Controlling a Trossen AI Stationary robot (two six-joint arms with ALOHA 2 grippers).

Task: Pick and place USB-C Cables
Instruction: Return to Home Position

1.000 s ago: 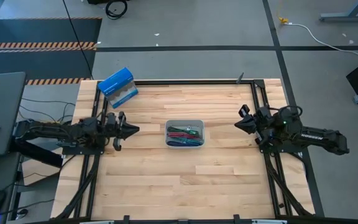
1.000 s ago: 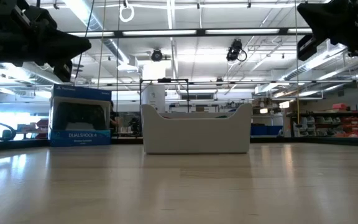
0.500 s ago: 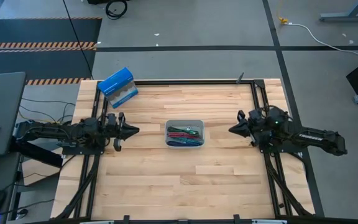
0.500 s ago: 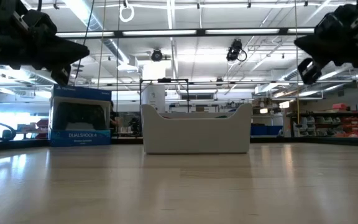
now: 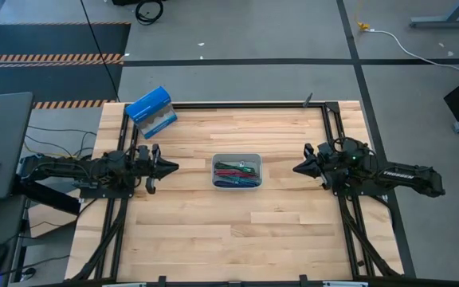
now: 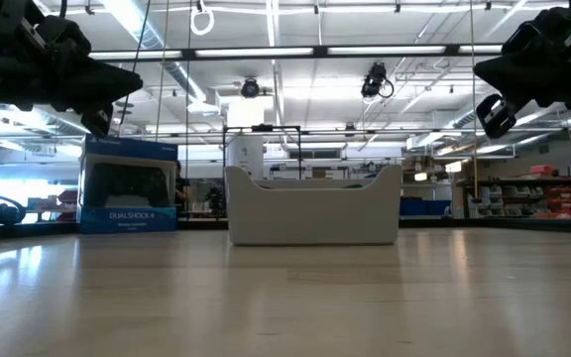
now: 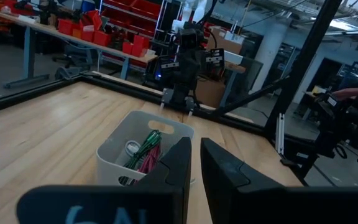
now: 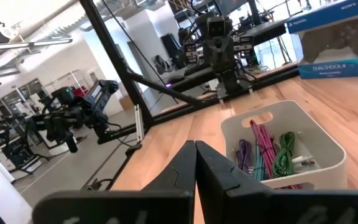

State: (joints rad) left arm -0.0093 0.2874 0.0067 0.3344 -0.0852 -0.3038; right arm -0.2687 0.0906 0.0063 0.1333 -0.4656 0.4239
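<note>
The USB-C cables lie bundled inside the opaque grey tray (image 5: pixel 237 171) at the table's middle. Green (image 8: pixel 284 155), maroon (image 8: pixel 263 149) and purple-blue (image 8: pixel 244 155) bundles show in the right wrist view, green (image 7: pixel 146 144) and maroon (image 7: pixel 143 163) in the left wrist view. My left gripper (image 5: pixel 174 167) hovers left of the tray, slightly open and pointing at it (image 7: pixel 194 155). My right gripper (image 5: pixel 296 168) hovers right of the tray, shut, also pointing at it (image 8: pixel 195 144). Both hang above the table top in the low view, left gripper (image 6: pixel 132 74) and right gripper (image 6: pixel 484 77).
A blue box (image 5: pixel 151 112) stands near the table's far left corner, also seen behind the tray's left side in the low view (image 6: pixel 127 188). A dark metal frame (image 5: pixel 329 127) runs along the table's sides. Bare wood lies between each gripper and the tray (image 6: pixel 313 208).
My right gripper has moved a little toward the tray and the table's near edge and has come down somewhat, staying shut. The left arm, the tray and the cables have kept still.
</note>
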